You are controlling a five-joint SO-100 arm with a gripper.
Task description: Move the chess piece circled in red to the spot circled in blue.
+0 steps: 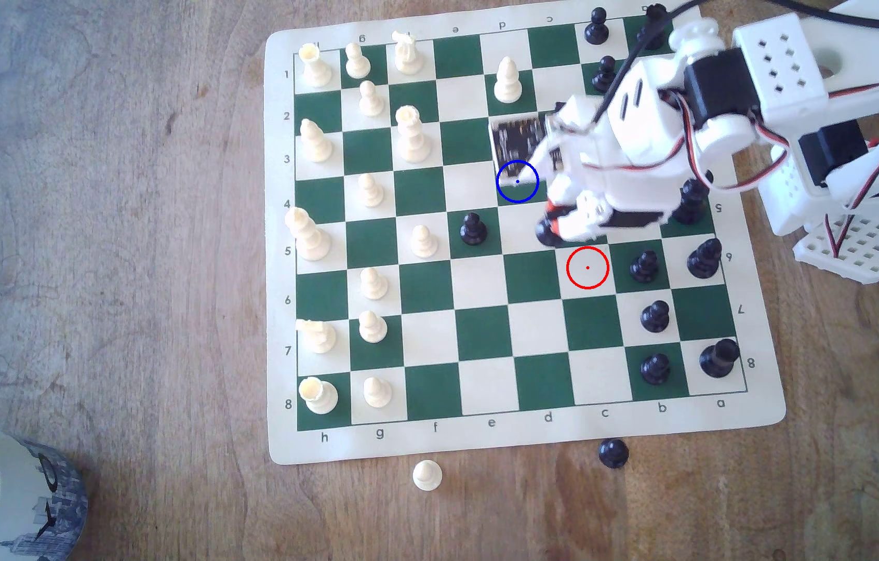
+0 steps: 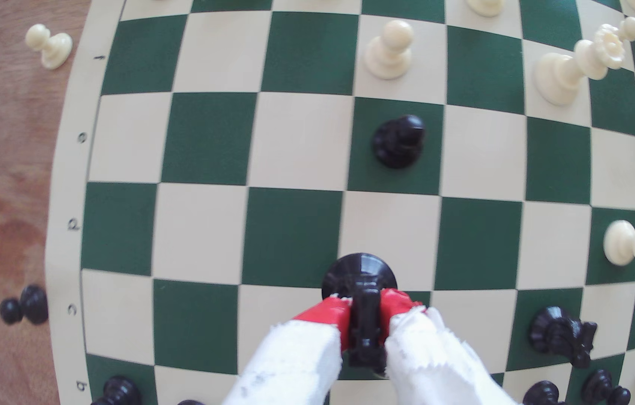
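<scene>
Carrying the black knight (image 2: 362, 311) pinched in the tool (image 1: 561, 224), mid-board; next, a short shift onto the blue-ringed square (image 1: 517, 182), then release.

The black knight (image 2: 360, 272) is glossy plastic, catching light on its round base. The claw (image 2: 364, 311) has matt red tips on rough-edged white printed plastic. The chessboard (image 1: 486, 437) is a smooth, matt mat. The bench (image 1: 119, 259) is worn, stained brown wood. The mug (image 1: 38, 485) looks glazed.
</scene>
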